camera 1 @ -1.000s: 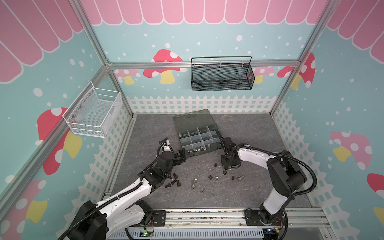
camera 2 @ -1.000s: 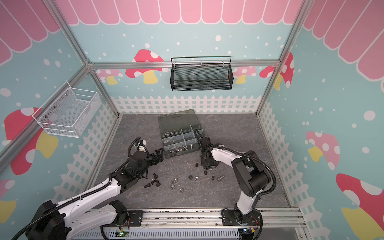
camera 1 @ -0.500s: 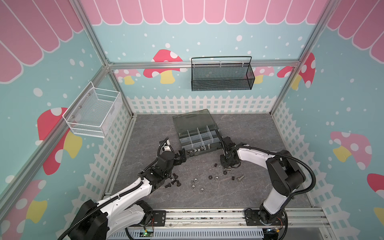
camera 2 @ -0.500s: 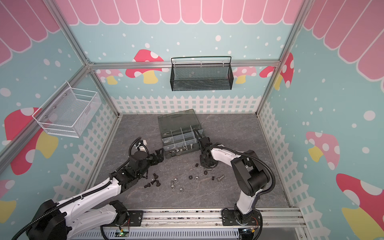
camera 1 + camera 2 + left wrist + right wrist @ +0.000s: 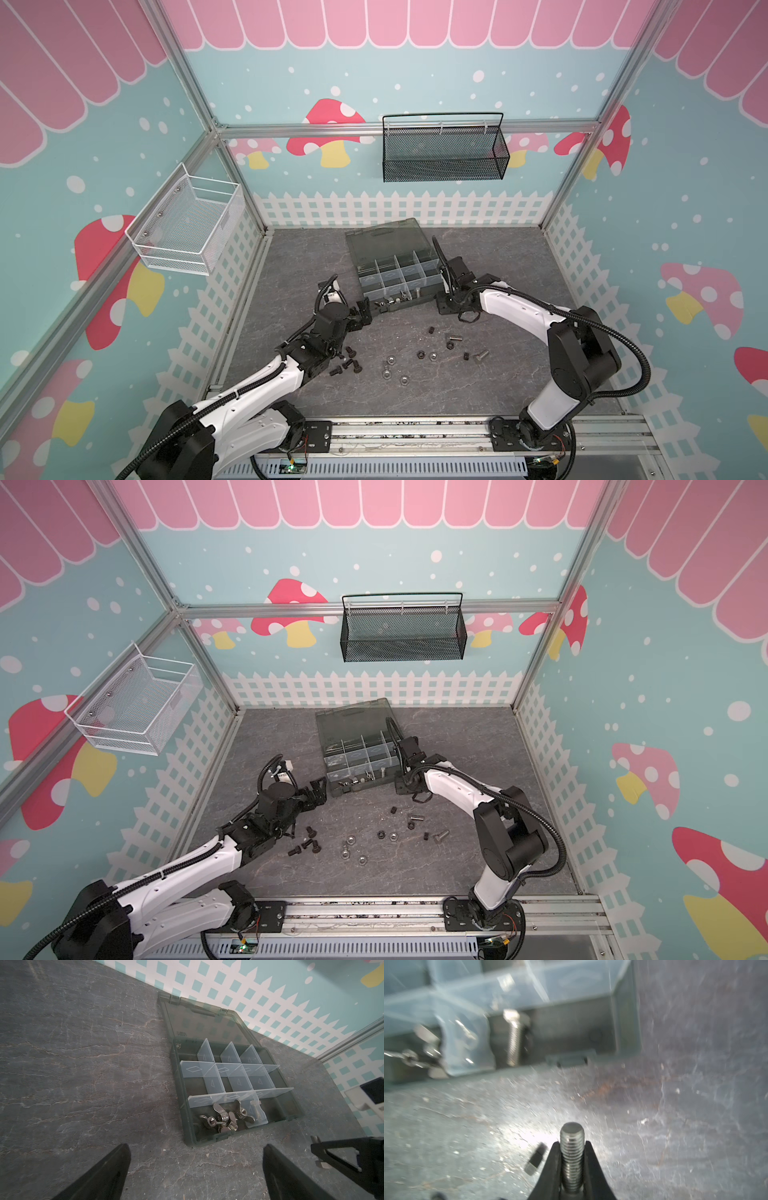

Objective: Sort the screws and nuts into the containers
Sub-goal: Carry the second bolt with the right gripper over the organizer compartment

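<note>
Step in hand: delivery of 1 screw to the box. The right pincer (image 5: 572,1144) pinches a silver screw (image 5: 572,1159) by its threaded shank, blunt end poking past the tips, low over the desk (image 5: 675,1126). The box (image 5: 626,1012) lies just ahead; its nearest compartment (image 5: 571,1022) already holds a 2nd screw (image 5: 512,1041) (wing nuts (image 5: 224,1118) sit beside it). The next move, I judge, calls for clearing the wall, then release. The left pincer (image 5: 196,1148) is spread, empty.

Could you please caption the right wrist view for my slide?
Right gripper pinching a silver screw near the organiser box.
</note>
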